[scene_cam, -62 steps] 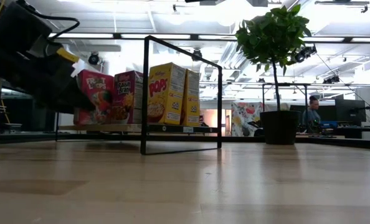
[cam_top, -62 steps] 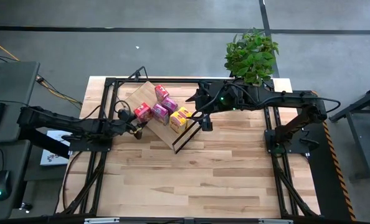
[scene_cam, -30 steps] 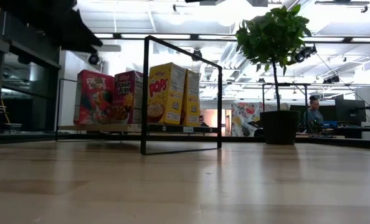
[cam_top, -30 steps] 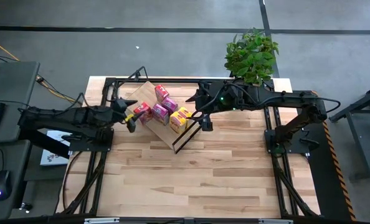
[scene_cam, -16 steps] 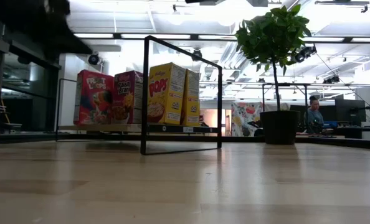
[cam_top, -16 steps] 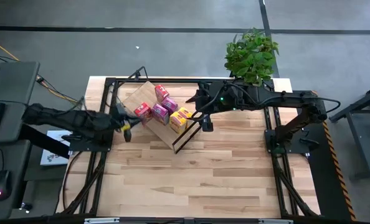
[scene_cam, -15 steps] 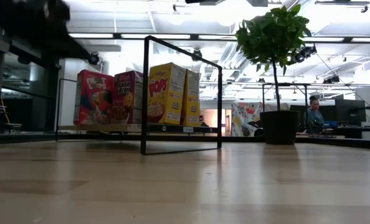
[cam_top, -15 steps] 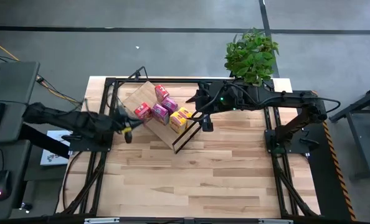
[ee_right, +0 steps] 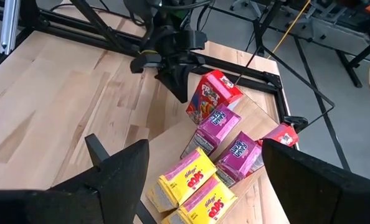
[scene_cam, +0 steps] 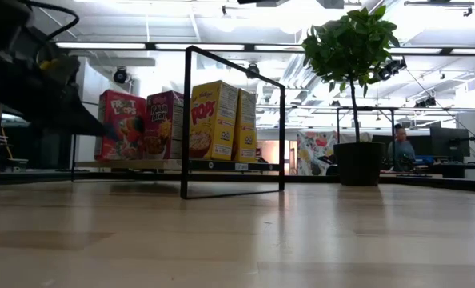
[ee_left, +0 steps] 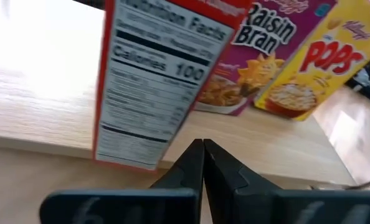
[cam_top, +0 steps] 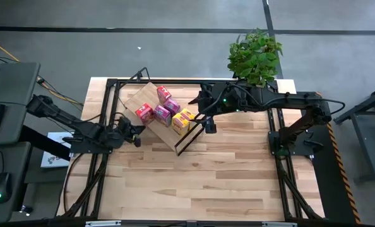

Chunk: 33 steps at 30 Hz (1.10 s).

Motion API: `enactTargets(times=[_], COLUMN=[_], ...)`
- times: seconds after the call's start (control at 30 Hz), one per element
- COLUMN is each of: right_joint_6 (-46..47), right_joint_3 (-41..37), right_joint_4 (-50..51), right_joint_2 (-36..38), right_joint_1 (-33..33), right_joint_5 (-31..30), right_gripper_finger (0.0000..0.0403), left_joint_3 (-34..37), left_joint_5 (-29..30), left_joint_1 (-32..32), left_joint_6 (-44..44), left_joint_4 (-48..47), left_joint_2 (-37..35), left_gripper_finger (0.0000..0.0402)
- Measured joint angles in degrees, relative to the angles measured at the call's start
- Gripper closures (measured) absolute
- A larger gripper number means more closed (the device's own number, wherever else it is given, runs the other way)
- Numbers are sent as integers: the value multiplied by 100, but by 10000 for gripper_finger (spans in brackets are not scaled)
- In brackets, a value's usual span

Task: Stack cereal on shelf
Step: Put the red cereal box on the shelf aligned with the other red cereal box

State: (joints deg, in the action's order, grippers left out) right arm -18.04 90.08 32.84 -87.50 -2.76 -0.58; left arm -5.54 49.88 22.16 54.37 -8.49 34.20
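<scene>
Backing off from the red cereal box (cam_top: 144,112), the left gripper (cam_top: 136,134) has snapped shut, empty.
6 boxes stand on the shelf (cam_top: 139,96); the right gripper (cam_top: 208,125) hangs spread, empty, beside its wire frame (cam_top: 189,140).

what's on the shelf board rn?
Six cereal boxes stand on the shelf: yellow pair, purple pair, red box, second red box partly hidden behind the purple ones.

In the left wrist view the red cereal box (ee_left: 157,81) shows a readable Nutrition Facts panel, its top cut off.
</scene>
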Motion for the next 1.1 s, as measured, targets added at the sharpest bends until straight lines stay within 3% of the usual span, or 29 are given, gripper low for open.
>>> enactTargets(times=[1.1], right_joint_6=[0], right_joint_3=[0], right_joint_4=[-92], right_joint_2=[0], right_joint_1=[-2], right_joint_5=[-2], right_gripper_finger=[98], left_joint_3=[0], left_joint_5=[325], left_joint_1=[-1870], left_joint_6=[-1306], left_joint_4=[-20], left_joint_2=[30], left_gripper_finger=[401])
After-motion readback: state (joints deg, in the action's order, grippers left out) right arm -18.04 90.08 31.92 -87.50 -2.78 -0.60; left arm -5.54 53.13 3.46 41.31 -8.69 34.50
